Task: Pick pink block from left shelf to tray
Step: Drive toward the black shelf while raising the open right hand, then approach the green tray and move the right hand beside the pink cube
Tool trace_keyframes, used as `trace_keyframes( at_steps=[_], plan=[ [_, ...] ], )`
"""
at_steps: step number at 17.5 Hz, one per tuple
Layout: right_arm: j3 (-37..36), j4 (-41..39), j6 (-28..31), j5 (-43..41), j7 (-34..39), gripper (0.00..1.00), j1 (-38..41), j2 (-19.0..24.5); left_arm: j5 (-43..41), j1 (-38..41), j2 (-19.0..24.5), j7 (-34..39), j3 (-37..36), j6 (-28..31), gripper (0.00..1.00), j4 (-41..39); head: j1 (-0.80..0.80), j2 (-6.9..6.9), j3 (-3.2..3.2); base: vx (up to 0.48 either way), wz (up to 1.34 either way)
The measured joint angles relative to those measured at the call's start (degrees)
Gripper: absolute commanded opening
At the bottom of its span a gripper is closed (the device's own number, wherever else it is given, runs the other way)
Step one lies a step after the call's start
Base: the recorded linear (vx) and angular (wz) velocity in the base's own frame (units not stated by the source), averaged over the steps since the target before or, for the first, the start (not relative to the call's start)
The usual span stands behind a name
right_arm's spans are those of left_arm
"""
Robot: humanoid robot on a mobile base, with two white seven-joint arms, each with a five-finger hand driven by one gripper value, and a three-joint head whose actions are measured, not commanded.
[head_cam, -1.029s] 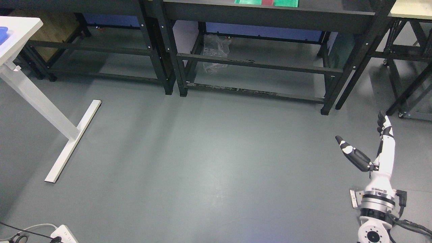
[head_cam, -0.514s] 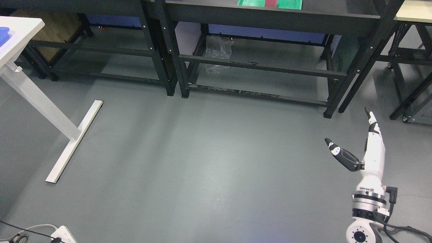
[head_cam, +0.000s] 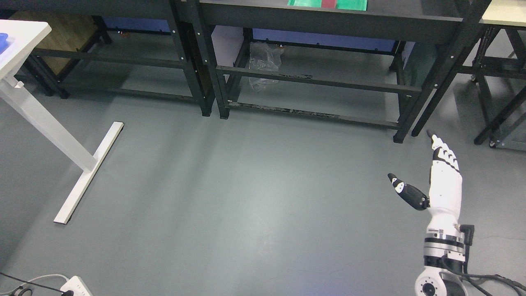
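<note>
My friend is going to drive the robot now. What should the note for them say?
Right hand: open, fingers straight, thumb spread, holding nothing, raised over the bare floor at the lower right.
Left hand: not in view.
Pink block: not visible in this picture. A green sheet with a red strip lies on the black table at the top edge; whether that belongs to the job cannot be told.
Tray: something blue sits on the white table at the far left, mostly cut off, so it cannot be confirmed as the tray.
Done: nothing is grasped.
Left: find the block, pick it up, carry it to the tray.
</note>
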Motion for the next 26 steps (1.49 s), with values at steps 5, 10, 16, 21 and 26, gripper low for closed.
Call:
trace_keyframes(
  at_steps=[5, 10, 16, 21, 26],
  plan=[
    [0.21, -0.11, 0.05, 7.75, 0.06, 1.00, 0.23, 0.00, 0.00, 0.00, 0.00, 0.00, 0.00, 0.00, 1.00, 0.00, 0.00, 0.00, 0.00, 0.032, 0.12],
    [0.35, -0.17, 0.07, 14.75, 0.07, 1.00, -0.03, 0.00, 0.00, 0.00, 0.00, 0.00, 0.00, 0.00, 1.00, 0.00, 0.00, 0.00, 0.00, 0.061, 0.21],
    [0.60, -0.22, 0.07, 18.49, 0.33, 1.00, -0.46, 0.00, 0.00, 0.01, 0.00, 0.00, 0.00, 0.00, 1.00, 0.00, 0.00, 0.00, 0.00, 0.133, 0.26],
    [0.77, -0.23, 0.07, 19.27, -0.01, 1.00, -0.72, 0.00, 0.00, 0.01, 0.00, 0.00, 0.00, 0.00, 1.00, 0.00, 0.00, 0.00, 0.00, 0.232, -0.02],
    [0.78, -0.25, 0.07, 19.47, -0.04, 1.00, -0.99, 0.00, 0.00, 0.00, 0.00, 0.00, 0.00, 0.00, 1.00, 0.00, 0.00, 0.00, 0.00, 0.267, -0.14]
  ],
)
